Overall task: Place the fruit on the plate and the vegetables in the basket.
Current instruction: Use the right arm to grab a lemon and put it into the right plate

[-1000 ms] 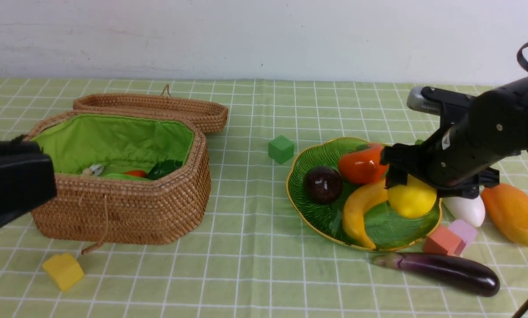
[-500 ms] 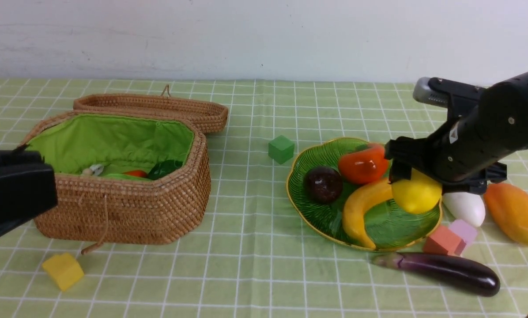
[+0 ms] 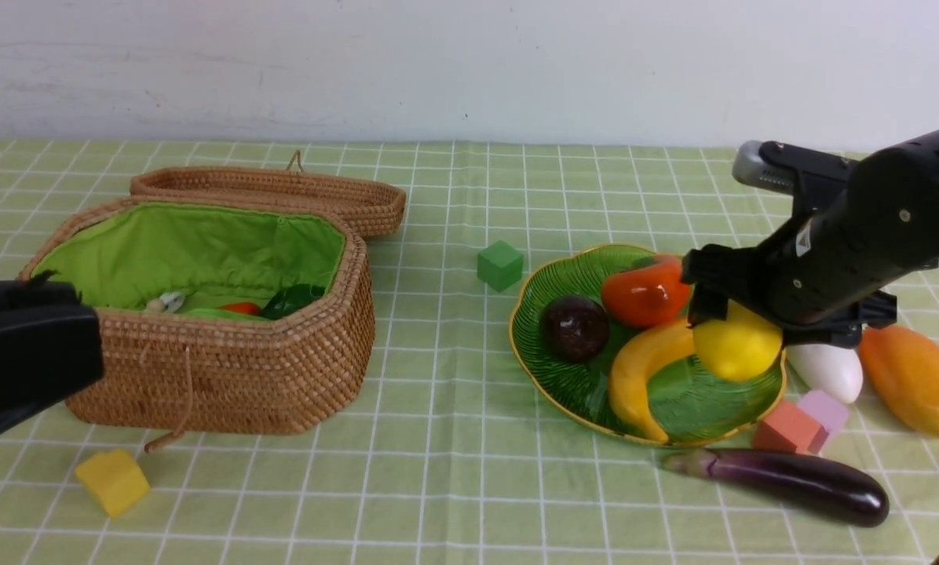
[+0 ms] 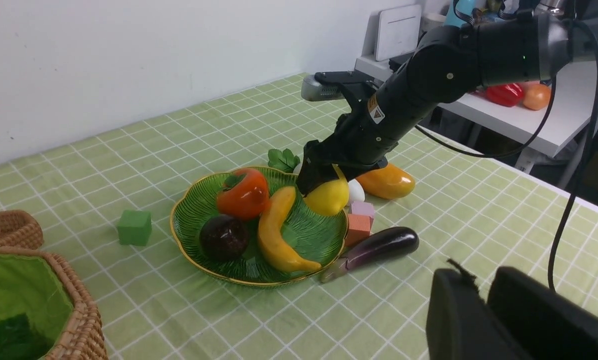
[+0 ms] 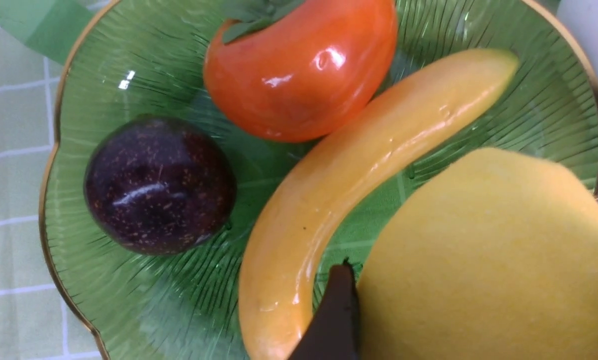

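Front view: right claw (image 3: 740, 318) sits over the lemon (image 3: 736, 351), jaws spread wide around its top. The lemon hangs above the plate (image 3: 564, 377). The pads still pinch it. My guess for the next pick is the mango (image 3: 913, 380), the only other fruit off the plate. It lies on the counter (image 3: 454, 471) to the claw's right, just past the radish (image 3: 829, 370). Its long axis runs diagonally, far end toward the plate, near end out to the right. Right arm is much nearer. Left claw (image 3: 22, 353) hangs well away, in front of the basket (image 3: 226, 377).

Left wrist view: mango (image 4: 385, 181) lies just beyond the radish (image 4: 355, 191) from the lemon (image 4: 327, 196), close under the right arm. So a short sideways shift looks enough, w/ a wrist turn to cross the mango's narrow width. Eggplant (image 4: 376, 245) lies on the counter beside the plate rim, apart from the mango. Left claw (image 4: 484, 320) has its pads close together w/ nothing between.

Right wrist view: lemon (image 5: 489, 260) fills one corner, w/ one dark finger (image 5: 331, 320) right against its side. The other finger is out of frame. Persimmon (image 5: 304, 70), mangosteen (image 5: 159, 185) and banana are all in the plate. Mango isn't visible here.
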### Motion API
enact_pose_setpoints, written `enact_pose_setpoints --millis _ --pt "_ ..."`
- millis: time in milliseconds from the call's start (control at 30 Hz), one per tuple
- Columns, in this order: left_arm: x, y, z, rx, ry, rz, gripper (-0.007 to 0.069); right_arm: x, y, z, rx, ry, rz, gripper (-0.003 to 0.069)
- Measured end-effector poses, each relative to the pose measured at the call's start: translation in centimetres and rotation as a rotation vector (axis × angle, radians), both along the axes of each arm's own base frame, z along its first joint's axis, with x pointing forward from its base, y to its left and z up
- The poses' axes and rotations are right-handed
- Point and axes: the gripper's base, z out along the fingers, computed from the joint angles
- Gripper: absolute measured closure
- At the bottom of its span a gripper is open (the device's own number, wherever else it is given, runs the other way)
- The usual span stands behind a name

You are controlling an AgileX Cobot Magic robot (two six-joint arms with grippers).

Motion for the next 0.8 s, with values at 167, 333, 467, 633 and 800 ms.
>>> enact_pose_setpoints --millis 167,333,467,633,800 --pt "0.00 0.00 -0.02 0.007 -0.005 -0.002 0.0529 -0.04 0.02 -0.02 0.004 0.005 -0.002 0.0002" --pt "-0.01 0.00 -0.03 0.012 -0.008 -0.003 0.0529 0.22 0.10 0.16 0.013 -0.029 0.001 0.0002" --pt "-0.01 0.00 -0.04 0.013 -0.008 -0.003 0.0529 0.59 0.18 0.44 0.018 -0.081 0.010 0.0004" --pt "-0.01 0.00 -0.04 0.013 -0.008 -0.003 0.0529 0.70 0.23 0.53 0.023 -0.096 0.011 0.0037" --pt "-0.03 -0.02 -0.04 0.010 -0.005 -0.005 0.0529 0.54 0.00 0.37 -0.015 -0.075 0.022 0.0050"
